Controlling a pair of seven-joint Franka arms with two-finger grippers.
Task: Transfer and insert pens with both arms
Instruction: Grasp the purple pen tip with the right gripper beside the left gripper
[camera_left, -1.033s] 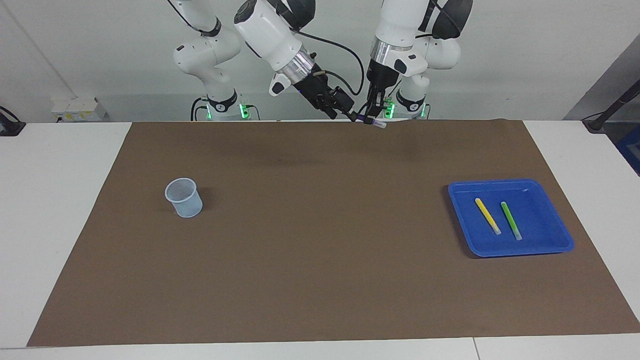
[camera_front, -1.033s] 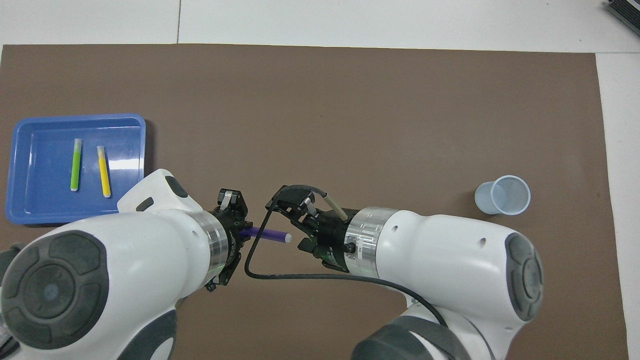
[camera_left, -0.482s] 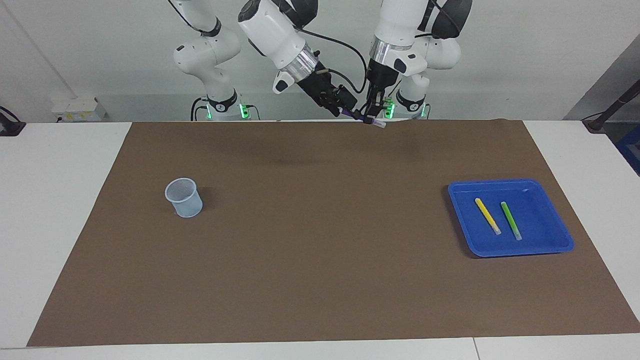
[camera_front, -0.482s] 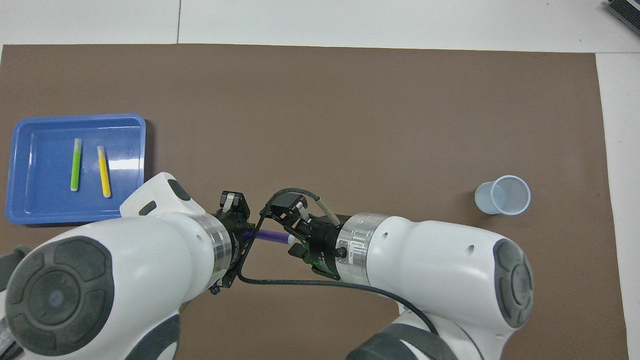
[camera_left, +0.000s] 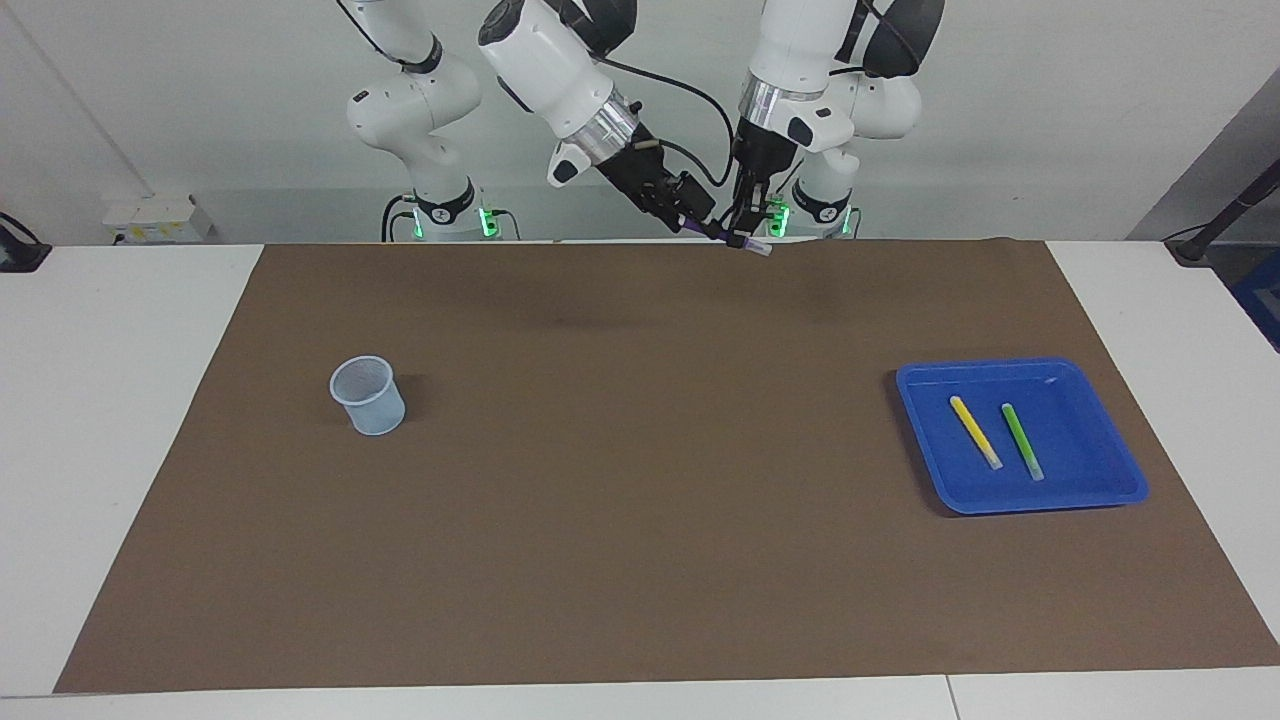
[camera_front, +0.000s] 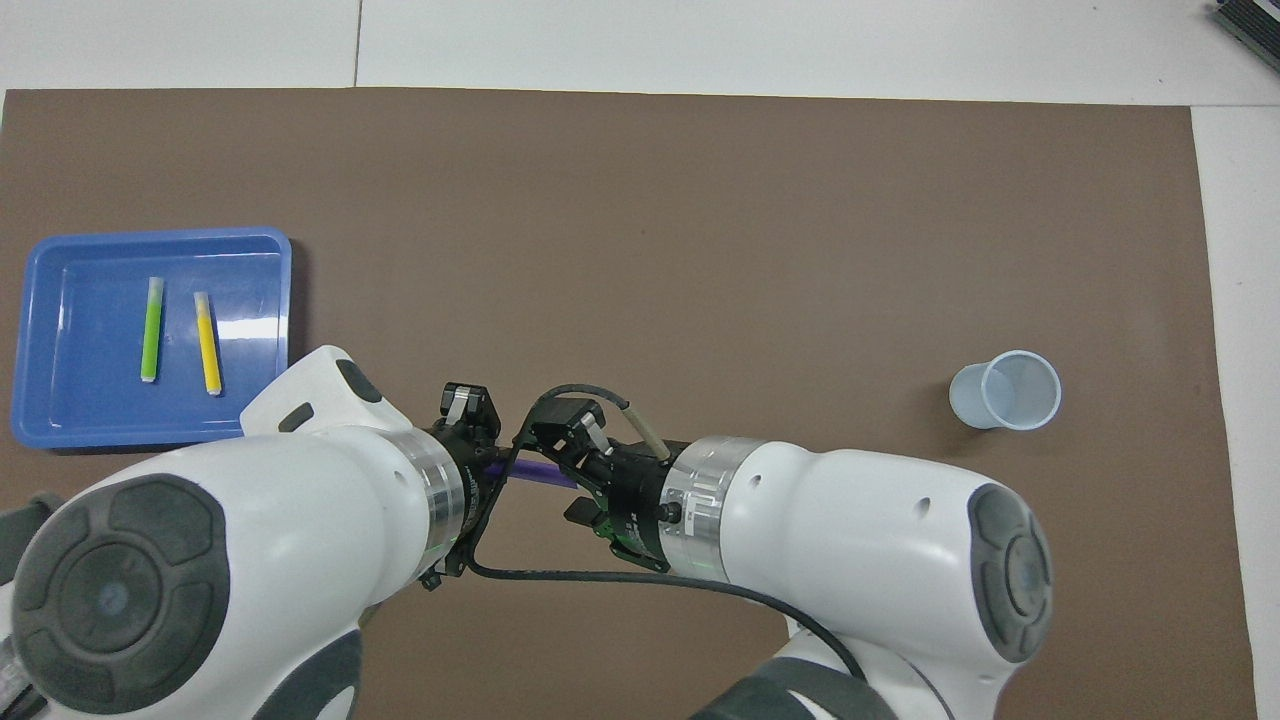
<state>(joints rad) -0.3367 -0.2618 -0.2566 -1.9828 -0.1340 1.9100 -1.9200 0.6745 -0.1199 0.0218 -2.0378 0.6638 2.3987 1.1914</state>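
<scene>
We have the purple pen (camera_left: 728, 238) up in the air between our two arms, over the edge of the brown mat (camera_left: 640, 560) nearest our bases. Our left pincer (camera_left: 745, 232) is clenched on it, gripping close to the pale cap, which pokes out past it. The pen's long axis runs roughly level, from the left pincer straight toward our right pincer (camera_left: 697, 224), and this line is what the hand-over turns on. The right pincer has come in along that axis at the free purple end. In the overhead view that end disappears among its fingers, but we cannot tell whether they have gripped the barrel or only surround it. The pen itself is slim, dark purple, and short.

The yellow pen (camera_left: 975, 432) and green pen (camera_left: 1022, 441) lie side by side, apart, in the blue tray (camera_left: 1100, 492) toward our left arm's end of the desk. The pale cup (camera_left: 368, 396) stands upright toward our right arm's end, well apart from both pincers. We judge it the place where the pens go.
</scene>
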